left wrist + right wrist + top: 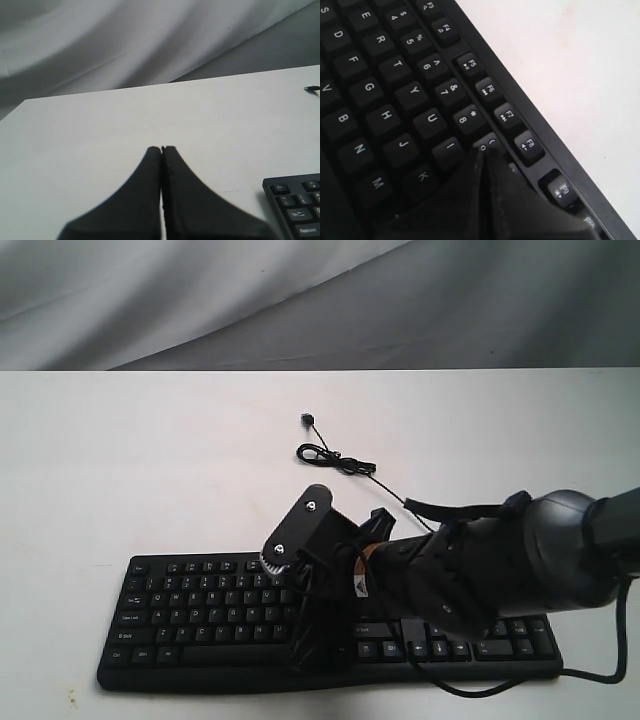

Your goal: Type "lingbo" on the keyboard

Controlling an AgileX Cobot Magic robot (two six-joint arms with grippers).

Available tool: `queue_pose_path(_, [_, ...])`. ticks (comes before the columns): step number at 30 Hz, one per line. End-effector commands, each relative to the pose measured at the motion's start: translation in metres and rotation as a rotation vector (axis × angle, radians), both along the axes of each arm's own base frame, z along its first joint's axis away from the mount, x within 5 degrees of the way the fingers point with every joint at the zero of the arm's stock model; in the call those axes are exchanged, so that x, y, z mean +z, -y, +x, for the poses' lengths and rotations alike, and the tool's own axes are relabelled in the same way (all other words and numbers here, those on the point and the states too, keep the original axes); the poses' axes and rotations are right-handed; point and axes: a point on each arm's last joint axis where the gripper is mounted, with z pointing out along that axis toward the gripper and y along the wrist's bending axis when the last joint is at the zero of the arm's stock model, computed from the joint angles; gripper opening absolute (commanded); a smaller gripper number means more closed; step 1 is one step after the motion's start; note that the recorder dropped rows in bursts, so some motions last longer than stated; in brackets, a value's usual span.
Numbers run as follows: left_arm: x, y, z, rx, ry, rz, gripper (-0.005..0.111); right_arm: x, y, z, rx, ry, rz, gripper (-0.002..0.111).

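The black keyboard (210,610) lies along the near edge of the white table, its thin cable (340,462) curling off toward the back. My right gripper (305,655) reaches in from the right and points down over the middle of the keys. Seen from the right wrist, that gripper (484,151) is shut, its tips between the I key (449,148) and the 9 key (489,142), low over the keyboard (380,100). My left gripper (162,149) is shut on nothing, above bare table, with the keyboard's corner (297,205) off to one side.
The white table (150,470) stretches back behind the keyboard to a grey draped cloth (320,300). The cable's plug end (307,420) rests loose on the table behind the keyboard.
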Motion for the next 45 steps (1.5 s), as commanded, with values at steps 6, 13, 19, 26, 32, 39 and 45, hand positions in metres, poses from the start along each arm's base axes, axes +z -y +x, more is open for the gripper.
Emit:
queue_pose_path(6, [0.0,0.001,0.0,-0.008,0.01,-0.005,0.0,0.011,-0.001,-0.002,0.009,0.021,0.02,0.0])
queue_pose_path(13, [0.0,0.001,0.0,-0.008,0.01,-0.005,0.0,0.068,0.009,-0.009,0.045,0.118,0.049,0.0])
queue_pose_path(19, [0.0,0.001,0.0,-0.008,0.01,-0.005,0.0,0.085,0.04,-0.039,0.019,0.132,0.099,0.0])
queue_pose_path(26, [0.0,0.001,0.0,-0.008,0.01,-0.005,0.0,0.136,0.086,-0.083,-0.004,0.262,0.261,0.0])
queue_pose_path(32, [0.0,0.001,0.0,-0.008,0.01,-0.005,0.0,0.167,0.118,-0.114,-0.006,0.386,0.387,0.0])
queue_pose_path(39, [0.0,0.001,0.0,-0.008,0.01,-0.005,0.0,0.173,0.125,-0.121,-0.009,0.394,0.393,0.0])
queue_pose_path(45, [0.0,0.001,0.0,-0.008,0.01,-0.005,0.0,0.171,0.124,-0.12,-0.011,0.385,0.389,0.0])
